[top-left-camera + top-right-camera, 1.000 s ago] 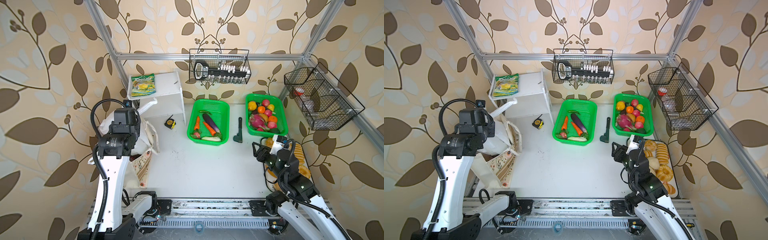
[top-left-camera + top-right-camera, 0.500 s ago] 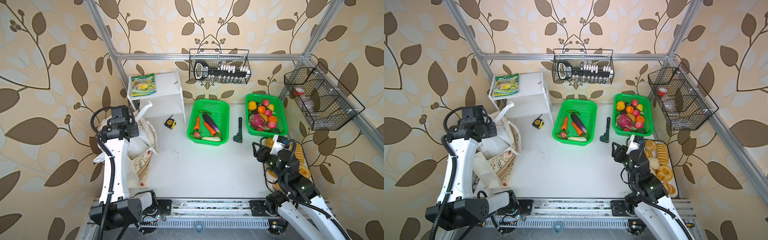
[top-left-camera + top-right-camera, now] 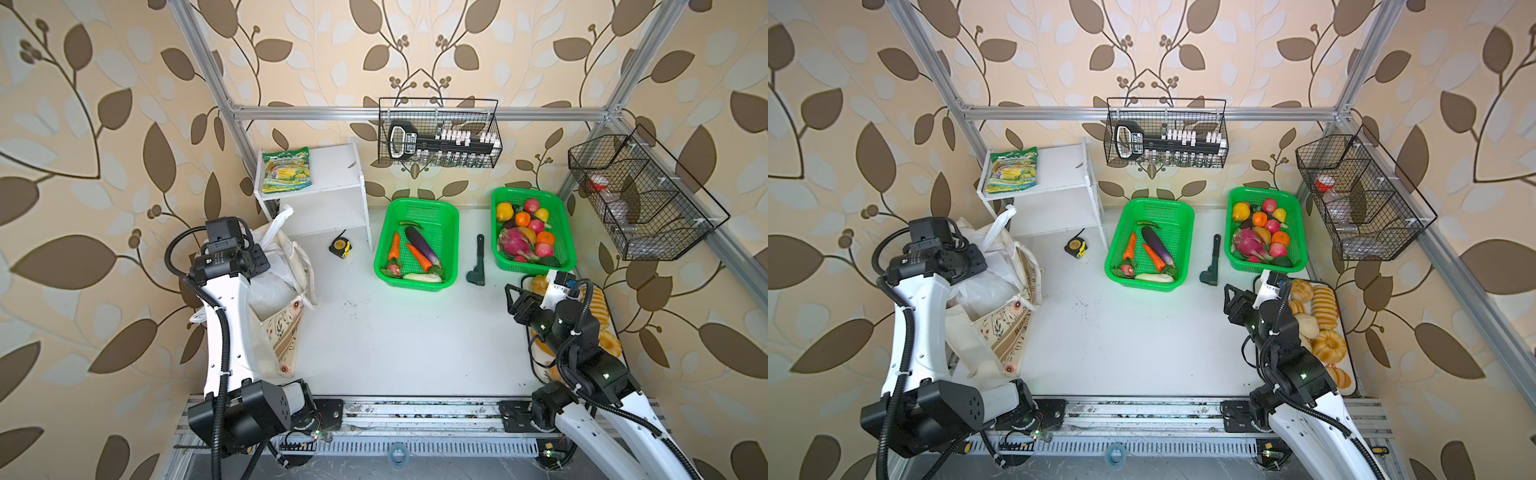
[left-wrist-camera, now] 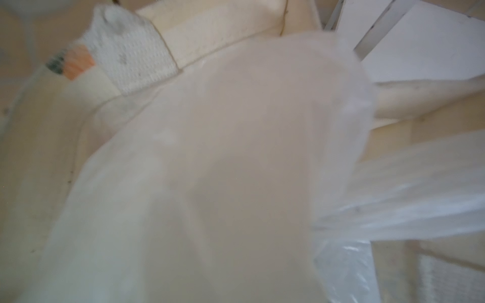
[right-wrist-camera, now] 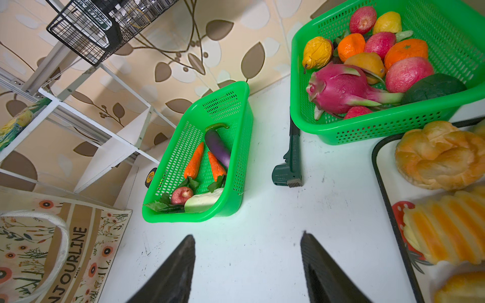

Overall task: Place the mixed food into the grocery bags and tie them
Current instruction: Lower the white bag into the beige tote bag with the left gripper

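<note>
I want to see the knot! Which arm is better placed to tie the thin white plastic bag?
Left. The left gripper hangs right over the thin white plastic bag in the cream canvas tote. The right gripper sits open, far across the white table.

Vegetable basket (image 3: 434, 220) and fruit basket (image 3: 557, 220) side by side at the back, dark green tool (image 3: 478, 264) flat between them; tape measure (image 3: 340, 247) beside the white shelf (image 3: 332, 174), snack packet (image 3: 286, 170) on top.

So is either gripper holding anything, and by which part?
The right gripper is open over the table, holding nothing. The left gripper is at the white plastic bag in the canvas tote, but its jaws are hidden, so a hold cannot be told.
</note>
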{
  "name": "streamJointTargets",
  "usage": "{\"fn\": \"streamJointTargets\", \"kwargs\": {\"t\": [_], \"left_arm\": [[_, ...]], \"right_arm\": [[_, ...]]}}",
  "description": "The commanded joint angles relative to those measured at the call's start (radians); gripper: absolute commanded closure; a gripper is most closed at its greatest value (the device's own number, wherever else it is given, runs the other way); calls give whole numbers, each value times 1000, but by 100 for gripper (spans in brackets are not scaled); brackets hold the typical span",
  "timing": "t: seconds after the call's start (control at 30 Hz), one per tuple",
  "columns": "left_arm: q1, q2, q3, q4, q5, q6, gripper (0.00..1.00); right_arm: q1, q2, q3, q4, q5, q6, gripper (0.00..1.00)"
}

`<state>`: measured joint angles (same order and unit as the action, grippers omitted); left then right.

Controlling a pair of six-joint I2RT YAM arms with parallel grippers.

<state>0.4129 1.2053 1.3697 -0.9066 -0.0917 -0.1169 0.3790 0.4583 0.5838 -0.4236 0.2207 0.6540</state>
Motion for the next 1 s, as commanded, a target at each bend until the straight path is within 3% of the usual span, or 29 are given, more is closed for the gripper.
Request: {"fn": "streamJointTargets", "kwargs": {"t": [0.0, 0.13, 0.57, 0.97], "left_arm": [[3, -20, 44, 64, -27, -24, 45], [3, 45, 39, 71, 26, -44, 42], [42, 128, -224, 171, 100, -191, 53], [45, 4, 86, 71, 188, -170, 37]], "right_arm": [[-3, 8, 4, 2, 5, 5, 36], [-3, 20, 3, 8, -3, 7, 36], [-3, 4, -7, -7, 10, -2, 36], [-3, 14, -6, 4, 1, 7, 36]]}}
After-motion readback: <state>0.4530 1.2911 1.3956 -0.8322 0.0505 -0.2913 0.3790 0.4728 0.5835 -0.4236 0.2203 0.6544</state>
